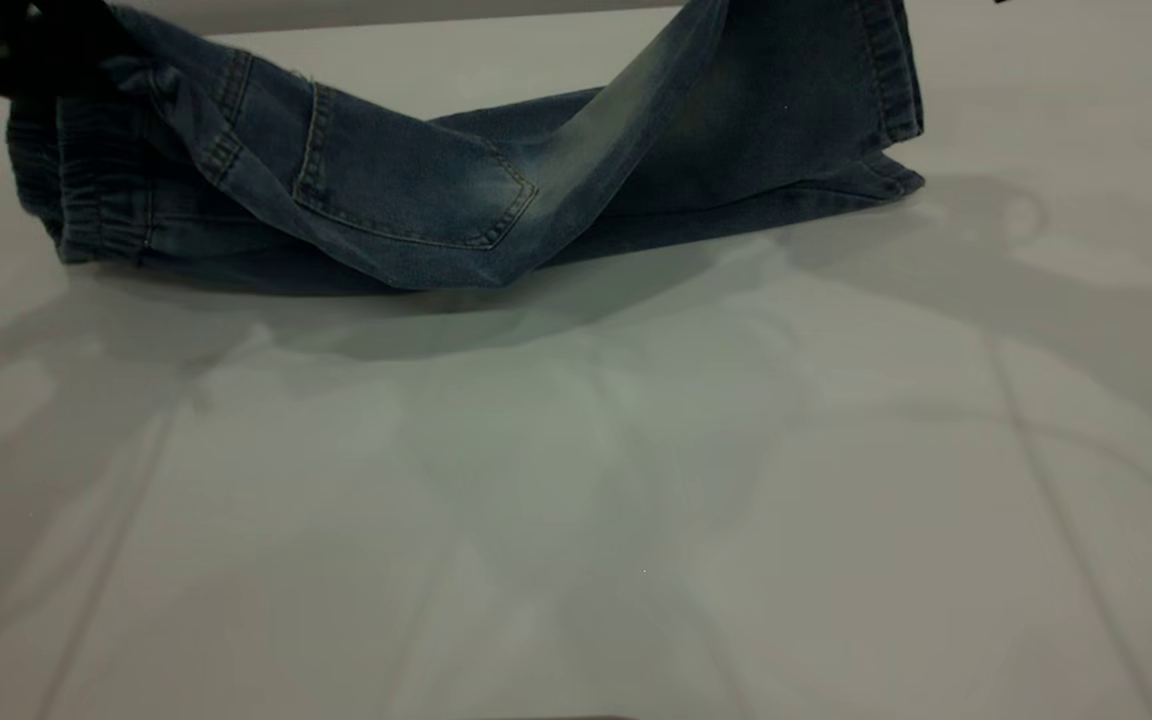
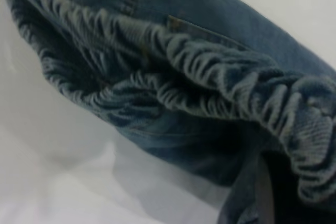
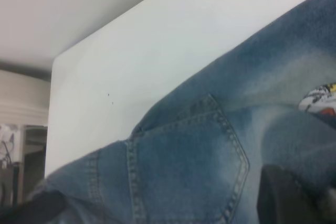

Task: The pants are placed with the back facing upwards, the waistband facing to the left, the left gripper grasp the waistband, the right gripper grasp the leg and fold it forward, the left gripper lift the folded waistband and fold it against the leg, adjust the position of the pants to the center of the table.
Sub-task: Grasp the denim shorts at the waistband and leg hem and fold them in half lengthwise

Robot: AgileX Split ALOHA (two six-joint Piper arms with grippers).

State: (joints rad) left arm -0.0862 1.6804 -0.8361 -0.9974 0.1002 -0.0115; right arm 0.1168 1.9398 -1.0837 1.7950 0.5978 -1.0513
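Note:
The pants, blue denim, lie across the far part of the white table, back pocket up. My left gripper is at the far left, shut on the ruched waistband and holding its upper layer off the table. The waistband fills the left wrist view. The leg rises at the far right and leaves the exterior view's top, so my right gripper is out of that view. In the right wrist view its black finger presses on denim beside the pocket and a cartoon print.
White tabletop stretches from the pants to the near edge, crossed by the arms' shadows. The table's far edge runs just behind the pants. Past the table corner the right wrist view shows a wall and furniture.

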